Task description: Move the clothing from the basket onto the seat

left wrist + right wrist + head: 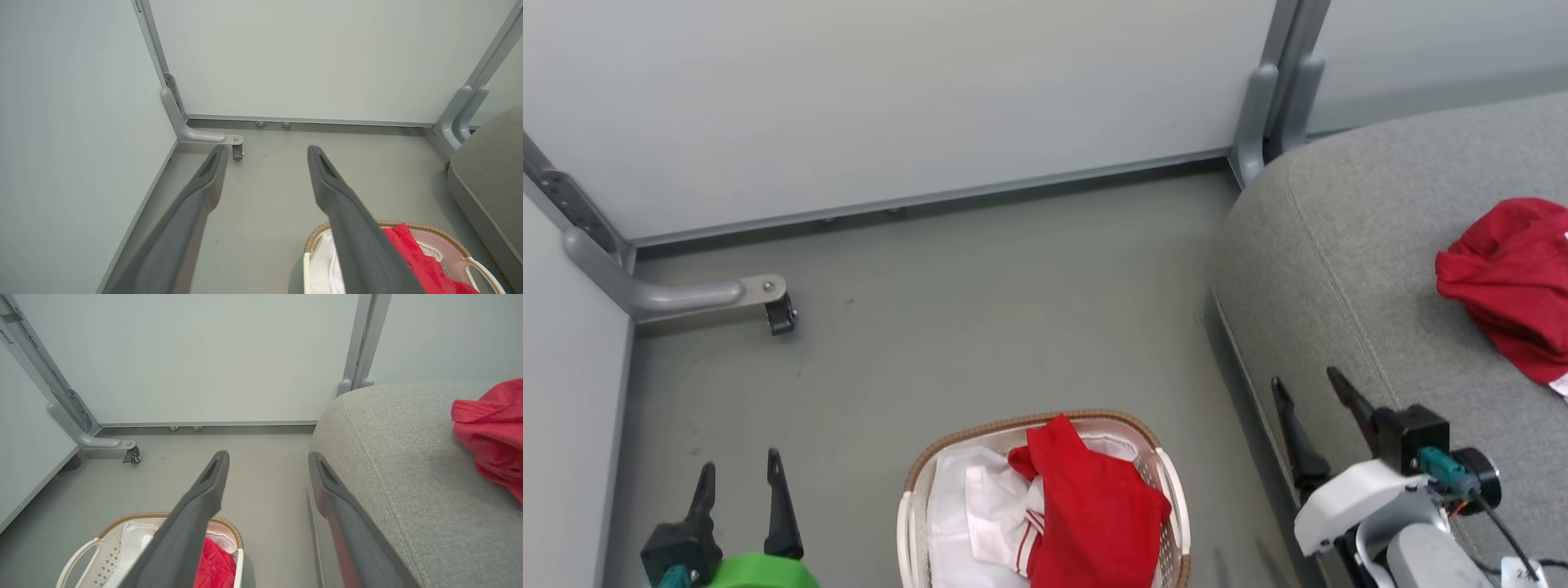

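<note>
The cream basket point(1172, 490) with its brown rim stands on the floor at the bottom centre. In it lies red clothing point(1094, 510), beside a white garment with striped trim. Another red garment point(1511, 282) rests on the grey seat point(1356, 245) at the right. My left gripper point(739, 469) is open, low at the left of the basket, holding nothing. My right gripper point(1311, 382) is open at the seat's left edge, right of the basket. The wrist views show the basket point(429, 228) point(118, 522), the seat point(392, 437) and the garment point(490, 424) on it.
Pale partition walls point(890, 98) close off the back and the left. A grey metal foot with a caster point(780, 314) sticks out at the left corner, and a grey post point(1270, 106) stands by the seat's back corner. Grey floor point(996, 310) lies between.
</note>
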Controlling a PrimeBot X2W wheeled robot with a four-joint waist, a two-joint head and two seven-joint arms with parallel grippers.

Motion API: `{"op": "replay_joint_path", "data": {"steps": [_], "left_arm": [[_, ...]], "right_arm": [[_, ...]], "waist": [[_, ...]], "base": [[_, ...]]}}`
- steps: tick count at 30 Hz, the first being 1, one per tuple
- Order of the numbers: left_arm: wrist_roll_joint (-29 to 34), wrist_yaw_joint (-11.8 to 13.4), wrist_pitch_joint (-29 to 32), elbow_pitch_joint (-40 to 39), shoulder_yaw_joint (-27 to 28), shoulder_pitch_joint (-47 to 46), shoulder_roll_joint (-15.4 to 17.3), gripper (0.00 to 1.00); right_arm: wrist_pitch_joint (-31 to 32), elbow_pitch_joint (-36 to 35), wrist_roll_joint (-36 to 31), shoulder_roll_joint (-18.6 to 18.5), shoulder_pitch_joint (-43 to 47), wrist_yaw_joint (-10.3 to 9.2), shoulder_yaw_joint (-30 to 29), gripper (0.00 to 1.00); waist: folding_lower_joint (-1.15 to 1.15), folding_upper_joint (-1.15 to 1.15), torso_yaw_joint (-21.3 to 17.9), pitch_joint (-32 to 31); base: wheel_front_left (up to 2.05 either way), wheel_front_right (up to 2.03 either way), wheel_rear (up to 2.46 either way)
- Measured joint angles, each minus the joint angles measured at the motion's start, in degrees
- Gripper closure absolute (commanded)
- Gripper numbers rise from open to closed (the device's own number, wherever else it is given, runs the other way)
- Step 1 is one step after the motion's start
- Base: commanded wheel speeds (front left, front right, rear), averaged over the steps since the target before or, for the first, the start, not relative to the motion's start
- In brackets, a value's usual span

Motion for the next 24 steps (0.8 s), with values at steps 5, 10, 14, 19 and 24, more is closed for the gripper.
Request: {"op": "replay_joint_path", "data": {"steps": [5,10,14,19,24], "left_arm": [[-1.3,-0.5,0.0,0.3,-0.5,2.3,0.0,0.00],[-1.7,-0.6,0.0,0.8,-2.7,2.7,-0.1,0.00],[-3.2,-1.3,0.0,2.2,-5.3,1.2,-0.1,0.00],[-7.1,-2.0,0.0,5.8,-11.8,-4.0,-0.1,0.00],[-9.1,-1.9,0.0,11.5,-18.8,-10.9,-0.2,0.00]], "right_arm": [[0.0,0.6,0.1,0.4,2.4,0.00,0.7,0.00],[0.0,0.5,0.3,0.4,2.6,0.00,1.2,0.00],[0.0,-0.2,0.7,-0.2,1.1,0.00,1.6,0.00],[0.0,-2.5,1.9,-0.9,-3.2,0.00,2.3,0.00],[0.0,-5.7,3.3,-1.2,-8.7,0.00,4.1,0.00]], "waist": [[0.00,0.00,1.2,-2.5],[0.00,0.00,1.5,-2.7],[0.00,0.00,1.1,-1.3],[0.00,0.00,0.2,2.0],[0.00,0.00,-1.5,7.0]], "base": [[0.00,0.00,0.00],[0.00,0.00,0.00],[0.00,0.00,0.00],[0.00,0.00,0.00],[0.00,0.00,0.00]]}}
